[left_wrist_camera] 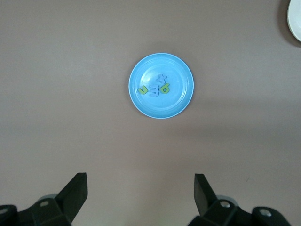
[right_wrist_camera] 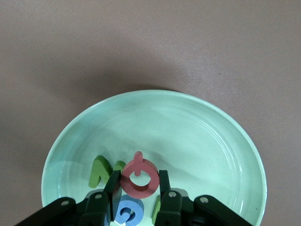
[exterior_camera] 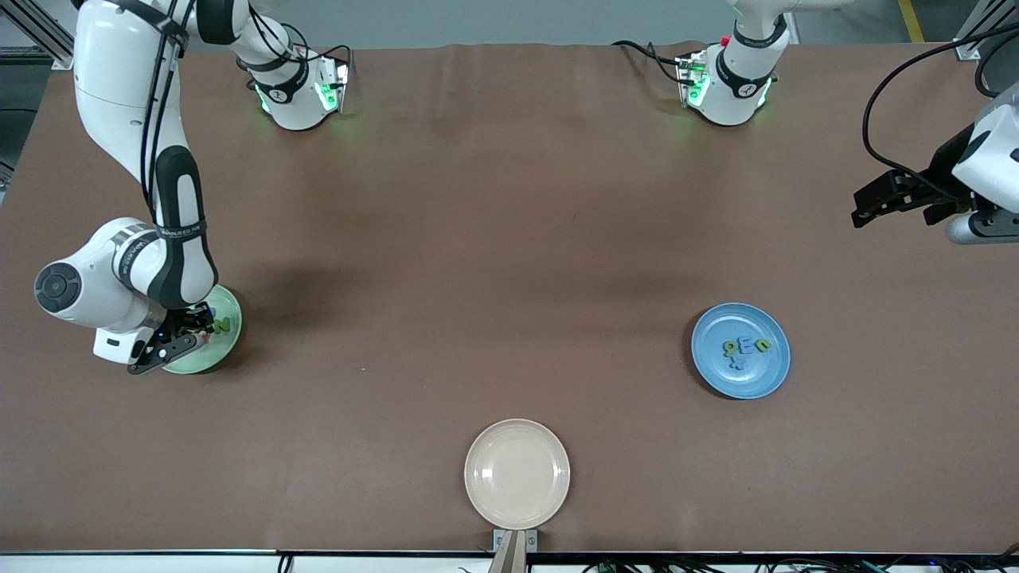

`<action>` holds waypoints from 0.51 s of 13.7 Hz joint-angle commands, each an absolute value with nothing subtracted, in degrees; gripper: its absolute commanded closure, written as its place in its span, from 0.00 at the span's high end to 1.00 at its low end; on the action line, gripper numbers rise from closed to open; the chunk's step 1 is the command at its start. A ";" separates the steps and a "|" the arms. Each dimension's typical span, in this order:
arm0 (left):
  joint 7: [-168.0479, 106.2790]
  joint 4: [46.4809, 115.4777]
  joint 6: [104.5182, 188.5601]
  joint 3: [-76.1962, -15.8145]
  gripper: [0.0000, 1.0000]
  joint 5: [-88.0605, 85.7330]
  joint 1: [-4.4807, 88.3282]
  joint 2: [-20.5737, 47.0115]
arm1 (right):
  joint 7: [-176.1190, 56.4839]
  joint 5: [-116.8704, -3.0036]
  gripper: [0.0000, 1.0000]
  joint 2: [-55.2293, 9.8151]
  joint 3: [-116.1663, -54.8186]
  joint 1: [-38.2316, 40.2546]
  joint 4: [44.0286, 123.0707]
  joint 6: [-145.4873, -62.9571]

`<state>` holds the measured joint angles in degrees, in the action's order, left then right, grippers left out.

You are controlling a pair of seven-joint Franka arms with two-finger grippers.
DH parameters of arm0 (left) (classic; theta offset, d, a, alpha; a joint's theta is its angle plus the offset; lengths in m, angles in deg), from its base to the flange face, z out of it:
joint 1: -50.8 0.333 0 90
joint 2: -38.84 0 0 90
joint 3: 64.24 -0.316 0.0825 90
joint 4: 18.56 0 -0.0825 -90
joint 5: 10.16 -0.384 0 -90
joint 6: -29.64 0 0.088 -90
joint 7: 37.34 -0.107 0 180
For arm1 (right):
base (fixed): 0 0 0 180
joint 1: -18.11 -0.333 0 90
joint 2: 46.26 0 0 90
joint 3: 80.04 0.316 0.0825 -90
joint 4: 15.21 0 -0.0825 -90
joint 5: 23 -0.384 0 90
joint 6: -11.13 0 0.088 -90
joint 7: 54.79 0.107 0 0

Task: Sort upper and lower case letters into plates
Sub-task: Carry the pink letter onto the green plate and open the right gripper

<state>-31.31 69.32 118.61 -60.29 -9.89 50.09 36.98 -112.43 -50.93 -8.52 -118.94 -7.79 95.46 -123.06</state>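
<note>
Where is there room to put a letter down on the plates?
The cream plate is bare. The blue plate has free rim around its middle cluster. The green plate is crowded under the right gripper, which holds the Q.

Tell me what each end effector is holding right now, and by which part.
The right end effector pinches the pink-red Q by its ring's outer edges, over the pale green plate. The left end effector holds nothing.

The front camera looked down from high across the bench (exterior_camera: 509, 199); the left wrist camera shared its blue plate (left_wrist_camera: 161, 85), the right its green plate (right_wrist_camera: 188, 122), closely
</note>
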 commanded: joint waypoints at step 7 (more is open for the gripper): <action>-31.27 69.60 119.20 -60.29 1.00 -10.15 51.06 37.26 | -104.32 -51.22 1.00 -17.24 -118.62 -11.31 90.88 -107.74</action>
<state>-31.30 69.35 118.61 -60.37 -9.89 50.90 36.98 -109.93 -51.10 -11.86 -118.59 -9.14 91.05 -114.28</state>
